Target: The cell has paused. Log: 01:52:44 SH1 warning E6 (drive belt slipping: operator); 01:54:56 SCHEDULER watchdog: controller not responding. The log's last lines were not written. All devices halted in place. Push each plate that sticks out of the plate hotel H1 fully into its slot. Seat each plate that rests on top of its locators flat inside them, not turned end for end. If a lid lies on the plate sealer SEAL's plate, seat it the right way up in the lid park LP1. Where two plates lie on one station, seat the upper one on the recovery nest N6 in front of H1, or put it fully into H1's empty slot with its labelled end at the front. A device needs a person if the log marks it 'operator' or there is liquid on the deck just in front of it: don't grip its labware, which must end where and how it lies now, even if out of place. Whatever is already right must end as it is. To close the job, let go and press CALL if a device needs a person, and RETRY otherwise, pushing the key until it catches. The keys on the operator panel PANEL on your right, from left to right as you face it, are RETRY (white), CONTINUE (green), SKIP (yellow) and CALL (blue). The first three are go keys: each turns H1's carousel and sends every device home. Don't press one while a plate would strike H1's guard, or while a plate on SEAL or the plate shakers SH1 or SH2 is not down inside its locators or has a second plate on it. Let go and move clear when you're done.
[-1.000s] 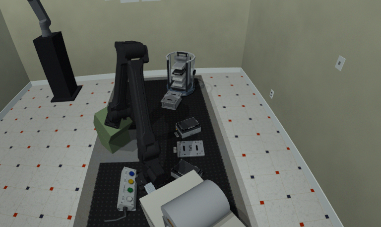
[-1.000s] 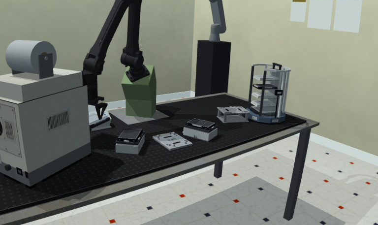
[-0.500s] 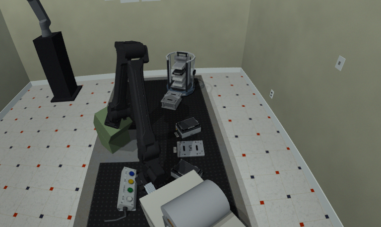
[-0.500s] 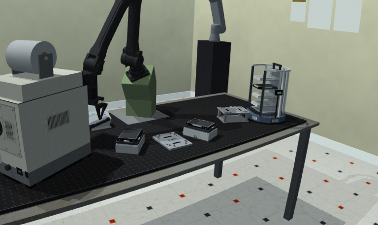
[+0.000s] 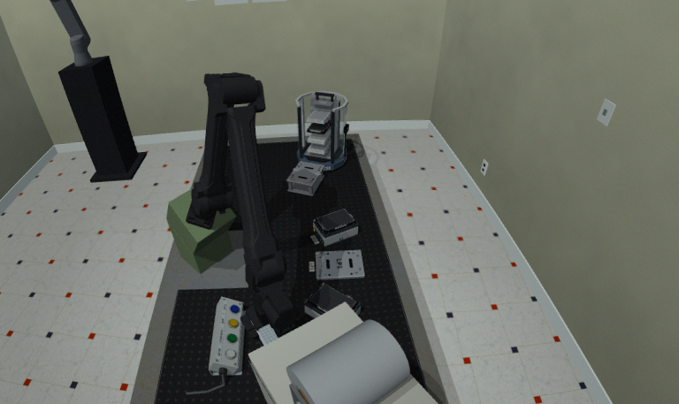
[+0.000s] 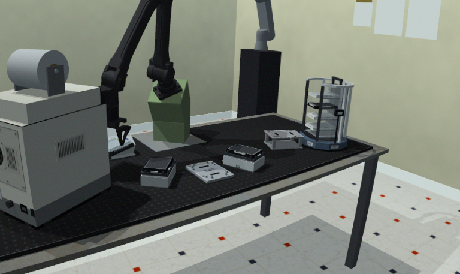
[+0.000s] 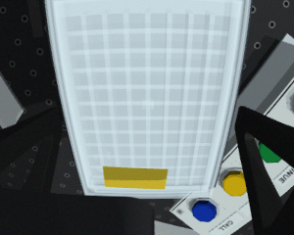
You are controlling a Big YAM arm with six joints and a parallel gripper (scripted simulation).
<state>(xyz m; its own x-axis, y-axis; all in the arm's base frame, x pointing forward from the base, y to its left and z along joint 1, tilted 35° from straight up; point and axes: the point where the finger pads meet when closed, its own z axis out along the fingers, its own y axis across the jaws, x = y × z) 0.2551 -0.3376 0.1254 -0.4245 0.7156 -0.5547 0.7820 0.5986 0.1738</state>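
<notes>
My gripper (image 5: 261,325) (image 6: 121,138) (image 7: 148,117) is open and empty, its fingers spread to either side of a white gridded plate (image 7: 143,85) (image 5: 267,334) (image 6: 116,144). The plate has a yellow label (image 7: 135,178) at its near end. It lies on the stage in front of the sealer SEAL (image 5: 340,364) (image 6: 50,138). The panel PANEL (image 5: 225,367) (image 7: 278,92) lies beside it, with its blue CALL key (image 5: 234,308) (image 7: 204,210), yellow key (image 5: 232,323) (image 7: 235,183), green key (image 5: 232,338) (image 7: 270,153) and white key (image 5: 230,353).
The plate hotel H1 (image 5: 322,129) (image 6: 327,113) stands at the far end, with the bare nest N6 (image 5: 305,177) (image 6: 283,138) in front of it. Two shakers (image 5: 335,226) (image 6: 243,156) (image 5: 330,300) (image 6: 158,169) each carry a dark plate. The flat lid park (image 5: 339,264) (image 6: 209,173) lies between them.
</notes>
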